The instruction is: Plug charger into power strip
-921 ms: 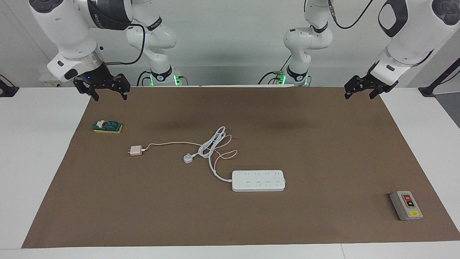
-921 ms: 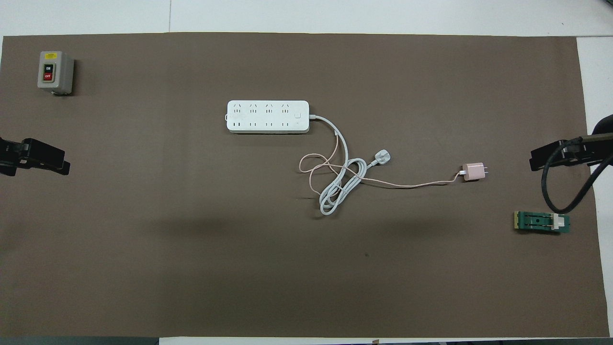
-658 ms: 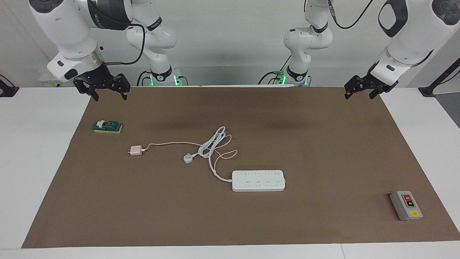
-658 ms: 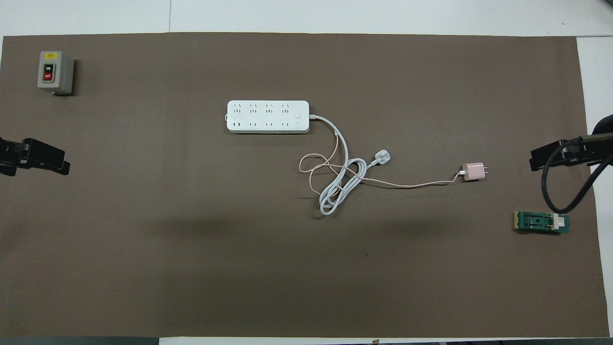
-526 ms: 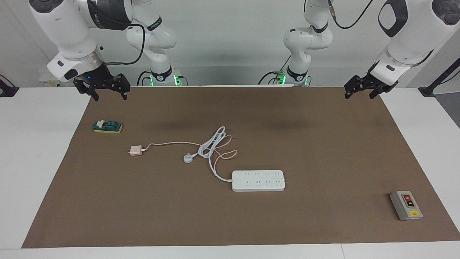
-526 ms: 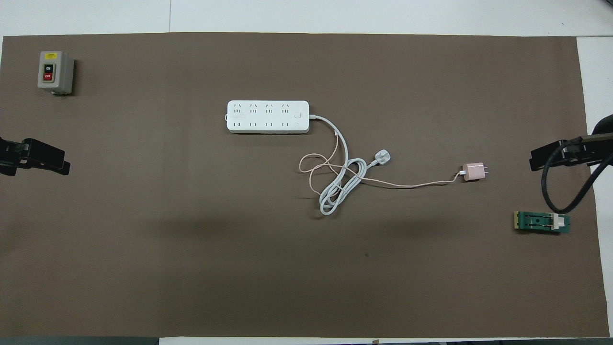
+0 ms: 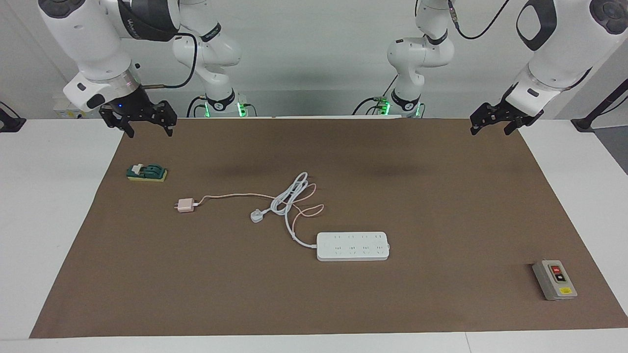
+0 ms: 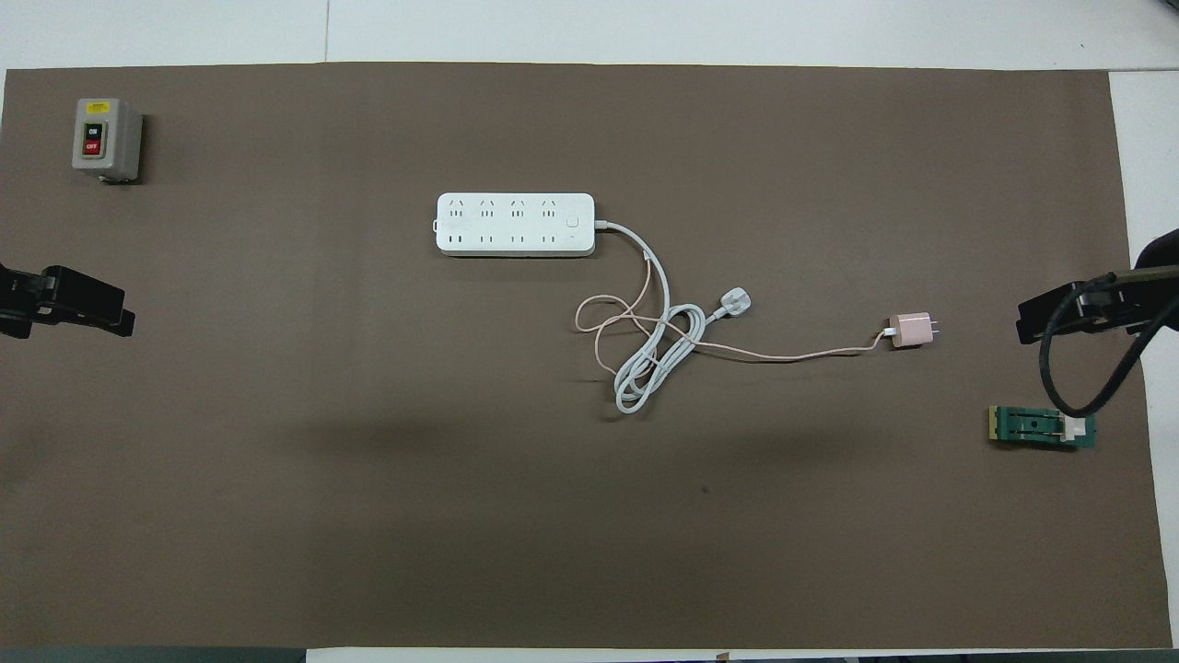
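Note:
The charger (image 7: 186,205) (image 8: 912,330) is a small pale-pink cube lying on the brown mat, toward the right arm's end. Its thin pink cable runs to a tangle with the thick white cord. The power strip (image 7: 353,246) (image 8: 514,224) lies flat mid-table, farther from the robots than the charger, sockets up and all free. My right gripper (image 7: 149,130) (image 8: 1027,322) hangs open and holds nothing, over the middle of the mat's short edge at its own end. My left gripper (image 7: 490,130) (image 8: 115,318) waits open over the middle of the mat's short edge at the other end.
The strip's white three-pin plug (image 7: 256,215) lies between charger and strip beside its coiled cord (image 7: 289,196). A green switch block (image 7: 147,172) sits near the right gripper. A grey button box (image 7: 554,280) stands toward the left arm's end, away from the robots.
The right gripper has drifted very slightly. The left arm, charger, strip and cords have not moved.

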Motion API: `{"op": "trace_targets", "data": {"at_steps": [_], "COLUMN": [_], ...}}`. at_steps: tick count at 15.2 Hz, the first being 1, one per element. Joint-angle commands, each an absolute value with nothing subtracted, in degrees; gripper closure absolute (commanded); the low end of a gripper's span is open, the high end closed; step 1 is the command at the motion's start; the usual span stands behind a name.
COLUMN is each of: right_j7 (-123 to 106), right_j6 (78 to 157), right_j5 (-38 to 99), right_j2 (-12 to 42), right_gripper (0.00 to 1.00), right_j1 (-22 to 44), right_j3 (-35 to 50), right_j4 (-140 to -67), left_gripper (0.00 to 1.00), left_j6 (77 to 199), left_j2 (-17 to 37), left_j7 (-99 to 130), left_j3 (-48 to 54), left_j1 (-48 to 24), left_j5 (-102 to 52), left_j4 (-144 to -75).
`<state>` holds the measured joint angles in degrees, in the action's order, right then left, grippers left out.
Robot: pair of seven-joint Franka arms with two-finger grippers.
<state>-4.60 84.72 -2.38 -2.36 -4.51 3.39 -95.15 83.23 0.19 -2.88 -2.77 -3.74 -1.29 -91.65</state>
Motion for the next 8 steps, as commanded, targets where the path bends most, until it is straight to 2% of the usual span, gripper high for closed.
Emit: {"op": "trace_targets", "data": {"at_steps": [1,4,8], "right_j7": [-4.4,-1.42,16.47], "right_j6": [83.32,84.02,88.31], "right_j5": [-1.23,-0.88,2.09], "right_j2": [-3.08,-2.99,-2.99], "right_gripper": [0.0,0.0,0.02], "right_j1": [-4.83,-5.1,-5.62], "right_j3": [3.87,3.87,3.78], "right_j4": [-95.1,-95.18,-97.2], "left_gripper": [0.0,0.0,0.0], "left_j6": [84.02,84.02,84.11], "left_j2": [-0.79,-0.79,-0.79], "left_j7": [-3.52,-3.52,-3.25], "left_j3": [-2.29,-2.29,-2.29], "left_j1": [-2.99,-2.99,-2.99], "left_j5": [-0.97,-0.97,-0.97], "left_j4": [-92.64,-92.64,-92.64]}}
